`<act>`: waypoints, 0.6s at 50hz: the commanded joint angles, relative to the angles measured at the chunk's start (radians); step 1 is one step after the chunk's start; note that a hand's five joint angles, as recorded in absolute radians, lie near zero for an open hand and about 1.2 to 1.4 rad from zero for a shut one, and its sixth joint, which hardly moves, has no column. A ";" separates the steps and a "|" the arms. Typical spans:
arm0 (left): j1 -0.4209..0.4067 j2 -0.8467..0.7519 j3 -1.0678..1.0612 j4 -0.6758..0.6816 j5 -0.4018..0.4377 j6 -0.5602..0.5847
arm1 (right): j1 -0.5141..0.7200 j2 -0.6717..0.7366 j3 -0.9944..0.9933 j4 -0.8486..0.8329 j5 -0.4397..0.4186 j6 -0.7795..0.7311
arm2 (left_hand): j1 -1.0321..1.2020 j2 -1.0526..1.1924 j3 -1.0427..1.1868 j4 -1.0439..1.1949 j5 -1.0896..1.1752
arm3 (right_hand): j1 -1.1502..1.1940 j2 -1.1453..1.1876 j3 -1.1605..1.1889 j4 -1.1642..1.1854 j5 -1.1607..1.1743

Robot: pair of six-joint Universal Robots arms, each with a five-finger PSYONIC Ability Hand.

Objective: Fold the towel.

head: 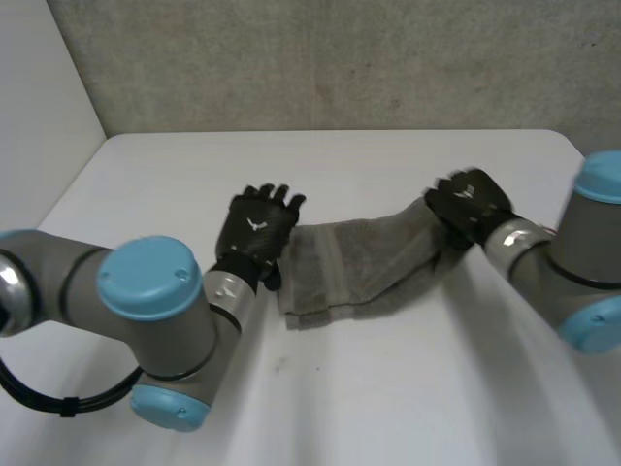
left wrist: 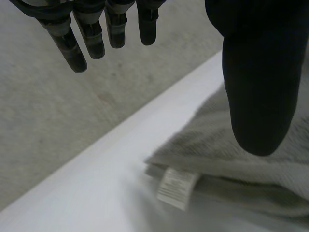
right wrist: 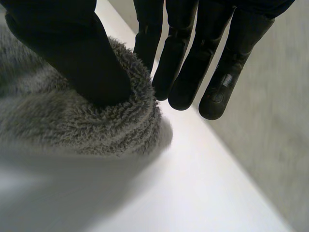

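The white table [head: 388,388] stands before a grey wall [head: 340,58], and on it the left hand [head: 257,228] is open, fingers straight, with the folded end of the towel [head: 359,267] and its label [left wrist: 176,187] just under its thumb. The towel runs from there to the right hand [head: 471,202], which pinches the raised other end between thumb and fingers. A fold seems under way; next, that end likely needs carrying over toward the left hand and laying square.

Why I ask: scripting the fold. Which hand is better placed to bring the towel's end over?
Probably right: the right hand pinches the towel between thumb and fingers at its raised end; the left hand is open beside the other end.
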 commanded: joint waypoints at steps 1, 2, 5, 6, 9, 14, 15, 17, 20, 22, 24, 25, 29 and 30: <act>0.082 0.148 -0.074 -0.001 -0.039 0.003 | 0.264 0.042 -0.125 -0.024 -0.004 -0.139 | 0.000 0.009 0.006 0.008 -0.029 | 0.390 0.225 0.208 0.200 0.307; 0.082 0.148 -0.074 -0.001 -0.039 0.003 | 0.264 0.042 -0.125 -0.024 -0.004 -0.139 | 0.000 0.009 0.006 0.008 -0.029 | 0.390 0.225 0.208 0.200 0.307; 0.149 0.210 -0.107 -0.001 -0.050 -0.002 | 0.396 0.132 -0.133 -0.050 -0.076 -0.165 | 0.000 0.009 0.006 0.008 -0.029 | 0.390 0.225 0.208 0.200 0.307; 0.150 0.210 -0.107 -0.001 -0.050 -0.002 | 0.396 0.132 -0.133 -0.050 -0.076 -0.165 | 0.000 0.009 0.006 0.008 -0.029 | 0.390 0.225 0.208 0.200 0.307; 0.180 0.224 -0.118 -0.001 -0.047 -0.006 | 0.443 0.201 -0.134 -0.047 -0.109 -0.167 | 0.000 0.009 0.006 0.008 -0.029 | 0.390 0.225 0.208 0.200 0.307; 0.180 0.225 -0.111 -0.001 -0.044 -0.005 | 0.450 0.223 -0.130 -0.041 -0.115 -0.167 | 0.000 0.009 0.006 0.008 -0.029 | 0.390 0.225 0.208 0.200 0.307; 0.176 0.222 -0.104 0.001 -0.040 -0.005 | 0.447 0.208 -0.127 -0.041 -0.112 -0.152 | 0.000 0.009 0.006 0.008 -0.029 | 0.048 -0.117 -0.134 -0.142 -0.035; 0.174 0.219 -0.097 0.002 -0.037 -0.006 | 0.447 0.179 -0.116 -0.047 -0.104 -0.135 | 0.000 0.009 0.006 0.008 -0.029 | -0.403 -0.568 -0.585 -0.593 -0.486; 0.157 0.199 -0.060 0.006 -0.037 -0.008 | 0.407 0.102 -0.099 -0.047 -0.078 -0.061 | 0.005 0.015 0.012 0.013 -0.023 | -0.832 -0.997 -1.014 -1.022 -0.915; 0.134 0.176 -0.031 0.001 -0.039 -0.011 | 0.359 0.060 -0.081 -0.045 -0.055 0.003 | 0.011 0.021 0.018 0.019 -0.017 | -0.832 -0.997 -1.014 -1.022 -0.915; 0.075 0.123 0.039 -0.010 -0.040 -0.015 | 0.316 0.026 -0.061 -0.047 -0.032 0.088 | 0.017 0.027 0.024 0.025 -0.011 | -0.832 -0.997 -1.014 -1.022 -0.915; 0.074 0.122 0.040 -0.010 -0.040 -0.016 | 0.280 -0.007 -0.044 -0.045 -0.020 0.185 | 0.017 0.027 0.024 0.025 -0.011 | -0.832 -0.997 -1.014 -1.022 -0.915; 0.024 0.054 0.121 -0.050 -0.039 -0.064 | 0.186 -0.049 -0.038 -0.017 -0.017 0.454 | 0.020 0.030 0.027 0.028 -0.008 | -0.832 -0.997 -1.014 -1.022 -0.915; 0.024 0.053 0.121 -0.050 -0.039 -0.065 | 0.186 -0.049 -0.038 -0.016 -0.017 0.454 | 0.020 0.030 0.027 0.028 -0.008 | -0.832 -0.997 -1.014 -1.022 -0.915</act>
